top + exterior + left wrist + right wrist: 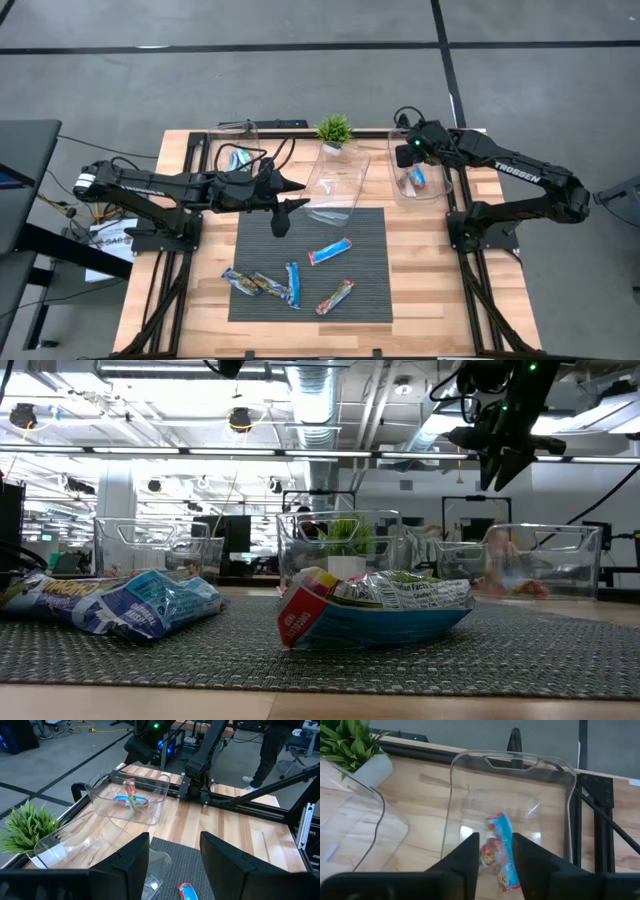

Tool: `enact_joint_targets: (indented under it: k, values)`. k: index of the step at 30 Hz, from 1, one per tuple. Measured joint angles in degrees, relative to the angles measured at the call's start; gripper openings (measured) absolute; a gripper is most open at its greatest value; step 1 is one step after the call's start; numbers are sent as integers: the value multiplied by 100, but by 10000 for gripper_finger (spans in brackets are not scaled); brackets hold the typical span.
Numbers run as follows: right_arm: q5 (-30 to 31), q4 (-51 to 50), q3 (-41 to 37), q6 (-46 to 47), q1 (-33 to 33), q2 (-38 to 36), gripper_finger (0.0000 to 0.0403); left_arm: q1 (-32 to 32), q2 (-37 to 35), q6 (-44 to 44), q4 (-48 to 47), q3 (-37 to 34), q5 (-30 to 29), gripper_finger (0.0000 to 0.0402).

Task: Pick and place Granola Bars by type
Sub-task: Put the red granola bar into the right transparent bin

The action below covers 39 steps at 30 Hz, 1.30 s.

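Note:
Several foil-wrapped granola bars lie flat on the dark mat: a blue-and-white one point(330, 251), an orange-brown one point(335, 296), a blue one point(293, 283) and a multicoloured one point(255, 284). More bars point(501, 847) lie in the clear right tub point(440, 195). A blue bar point(238, 158) sits in the left tub. My right gripper point(408, 152) hangs open above the right tub, fingers pointing down point(503, 465), with nothing between them. My left gripper point(283, 218) is open over the mat's far left part, beyond the bars point(175, 865).
An empty clear middle tub point(340, 190) stands between the two arms at the mat's far edge. A small potted plant point(334, 130) is behind it. The mat point(370, 300) covers the table's middle, with bare wood on either side. Arm frames run along both table sides.

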Motion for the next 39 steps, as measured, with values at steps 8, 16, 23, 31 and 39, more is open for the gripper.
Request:
enact_joint_targets:
  k: [8, 16, 23, 31, 39]
  values:
    - [-1225, 991, 18, -537, 656, 0, 157, 0, 0, 0, -95, 0, 12, 169]
    - [-1426, 1392, 546, -807, 2724, 342, 149, -46, 0, -20, -746, 0, 358, 169]
    - [-1904, 1347, 1110, -1297, 4358, 1069, 139, -107, 0, -140, -867, 0, 358, 169]
    - [-2314, 1451, 1552, -1544, 5263, 2036, 140, -109, 0, -427, -905, 0, 350, 169]
    - [-2410, 1467, 2342, -2501, 5595, 3318, 161, -112, 0, -769, -1078, 0, 533, 169]
